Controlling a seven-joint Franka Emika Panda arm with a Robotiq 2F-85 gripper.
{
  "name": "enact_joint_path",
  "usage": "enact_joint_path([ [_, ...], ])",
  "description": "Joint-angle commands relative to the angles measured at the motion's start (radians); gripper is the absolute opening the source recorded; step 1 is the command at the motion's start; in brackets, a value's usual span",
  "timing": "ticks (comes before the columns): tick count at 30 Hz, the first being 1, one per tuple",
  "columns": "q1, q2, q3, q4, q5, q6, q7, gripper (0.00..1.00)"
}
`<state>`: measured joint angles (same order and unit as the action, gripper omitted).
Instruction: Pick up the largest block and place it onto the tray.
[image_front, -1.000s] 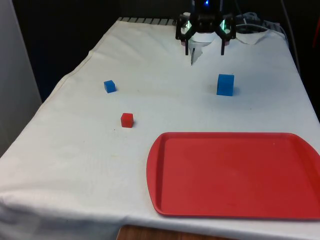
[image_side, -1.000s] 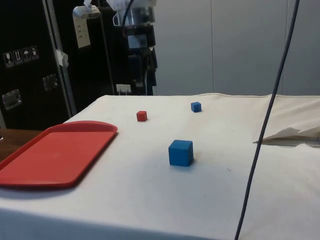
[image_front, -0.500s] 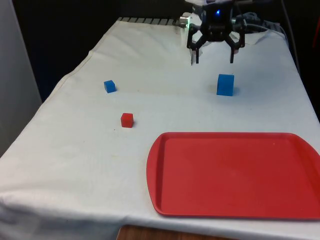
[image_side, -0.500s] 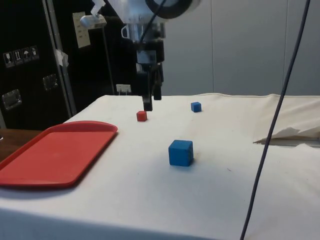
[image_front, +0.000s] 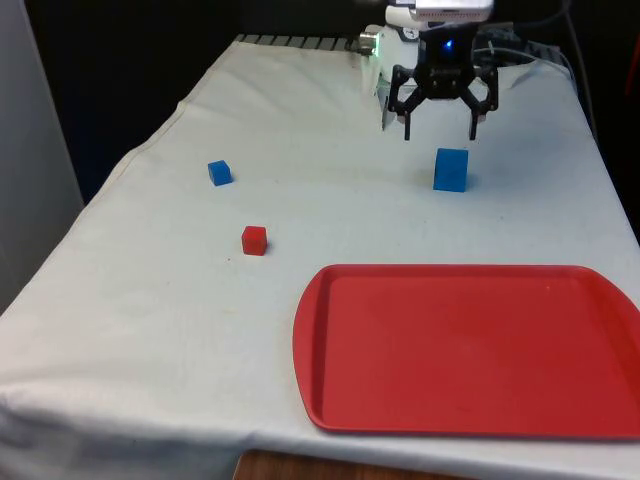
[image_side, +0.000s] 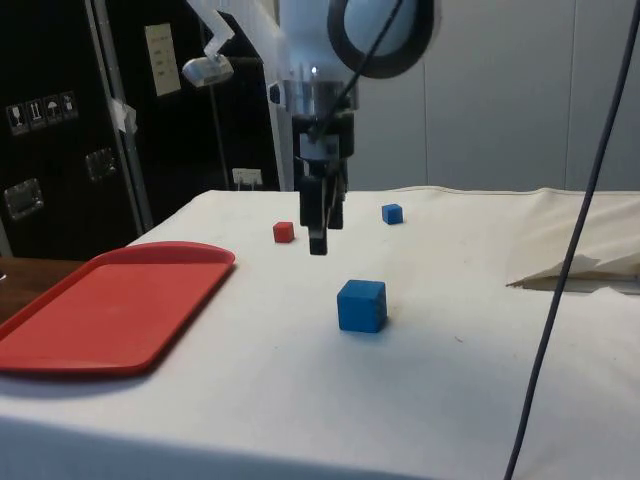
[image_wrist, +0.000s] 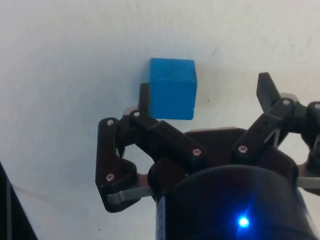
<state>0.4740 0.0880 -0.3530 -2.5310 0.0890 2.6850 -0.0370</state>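
The claw (image_front: 440, 130) hangs in the air with its two fingers spread wide apart, and it holds nothing. The big blue block (image_front: 451, 169) sits on the worktop (image_front: 150, 300) just below the claw and a little toward the camera in the front view. In the side view the claw (image_side: 319, 240) is above the big blue block (image_side: 361, 305) and a bit off to one side of it, so it is not yet right over it. In the wrist view the big blue block (image_wrist: 172, 88) sits close to one finger (image_wrist: 144, 97) and is not in the middle of the gap.

The job has only just started, I think. The block is not picked up, and nothing is on the red tray (image_front: 470, 350) (it looks bare). The tray lies well away from the claw, at the near end of the worktop in the front view.

Here is what is left, as I judge it. The claw needs to line up so the block is between its fingers. Then it must go down, squeeze the block, lift it, carry it over to the tray and let go.

Two more blocks sit far off to the side of the claw: a small blue block (image_front: 220, 172) and a small red block (image_front: 254, 240). They are both smaller, so they are not the ones to pick.
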Motion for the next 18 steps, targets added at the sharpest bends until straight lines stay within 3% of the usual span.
enact_joint_path([
  [1,0.005,0.000,0.002,-0.017,-0.011,0.031,0.020,1.00],
  [6,0.004,0.004,0.025,-0.055,-0.005,0.089,0.044,1.00],
  [7,0.000,0.001,0.027,-0.051,0.000,0.071,0.032,1.00],
  [18,0.003,0.031,0.070,-0.112,0.005,0.201,0.104,1.00],
])
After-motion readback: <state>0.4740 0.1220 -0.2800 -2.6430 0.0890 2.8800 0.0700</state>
